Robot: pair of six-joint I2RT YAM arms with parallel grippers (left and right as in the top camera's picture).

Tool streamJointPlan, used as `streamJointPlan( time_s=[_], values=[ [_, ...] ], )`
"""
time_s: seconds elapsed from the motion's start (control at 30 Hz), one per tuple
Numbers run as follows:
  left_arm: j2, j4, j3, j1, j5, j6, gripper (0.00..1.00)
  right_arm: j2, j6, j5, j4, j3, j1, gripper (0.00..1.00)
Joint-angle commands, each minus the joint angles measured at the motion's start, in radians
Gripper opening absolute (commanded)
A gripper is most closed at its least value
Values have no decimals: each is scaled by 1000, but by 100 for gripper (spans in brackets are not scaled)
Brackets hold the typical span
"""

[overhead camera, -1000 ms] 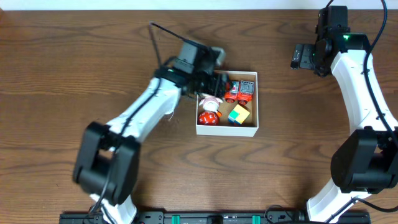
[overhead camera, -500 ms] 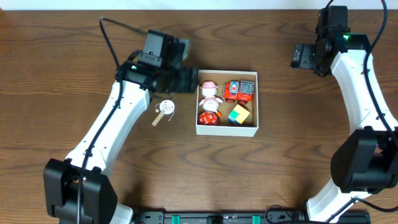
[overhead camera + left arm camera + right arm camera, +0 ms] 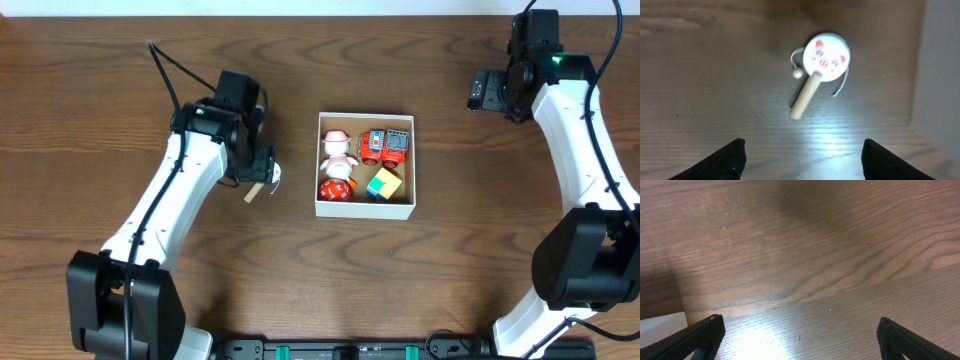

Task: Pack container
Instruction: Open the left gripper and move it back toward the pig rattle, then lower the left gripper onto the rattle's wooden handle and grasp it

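One container (image 3: pixel 365 208) lies right of the left pincer (image 3: pixel 804 155) (apart)

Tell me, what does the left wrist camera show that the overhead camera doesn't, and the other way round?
Only the left wrist view shows the pink pig face printed on the small round white drum rattle with a wooden handle, and its bead on a string. Only the overhead view shows the small toys in the shallow white-walled cardboard box, and the right gripper far off to the side. Both show the rattle lying on the brown wooden table close to the left gripper.
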Motion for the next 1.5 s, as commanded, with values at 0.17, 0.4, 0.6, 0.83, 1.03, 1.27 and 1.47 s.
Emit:
streamJointPlan(
  time_s=[0.17,0.4,0.6,0.83,1.03,1.27,1.47],
  values=[
    [24,130,-152,7,-23,69,74,-19,4,10,0,15,-6,99],
    [24,277,-241,7,23,211,74,-19,4,10,0,15,-6,99],
    [26,380,-263,8,23,272,73,-19,4,10,0,15,-6,99],
    [95,400,-264,7,23,274,73,-19,4,10,0,15,-6,99],
    [153,401,-264,7,23,274,71,-19,4,10,0,15,-6,99],
    [164,401,-264,7,23,274,48,-19,4,10,0,15,-6,99],
    [164,401,-263,7,23,274,36,-19,4,10,0,15,-6,99]
  ],
)
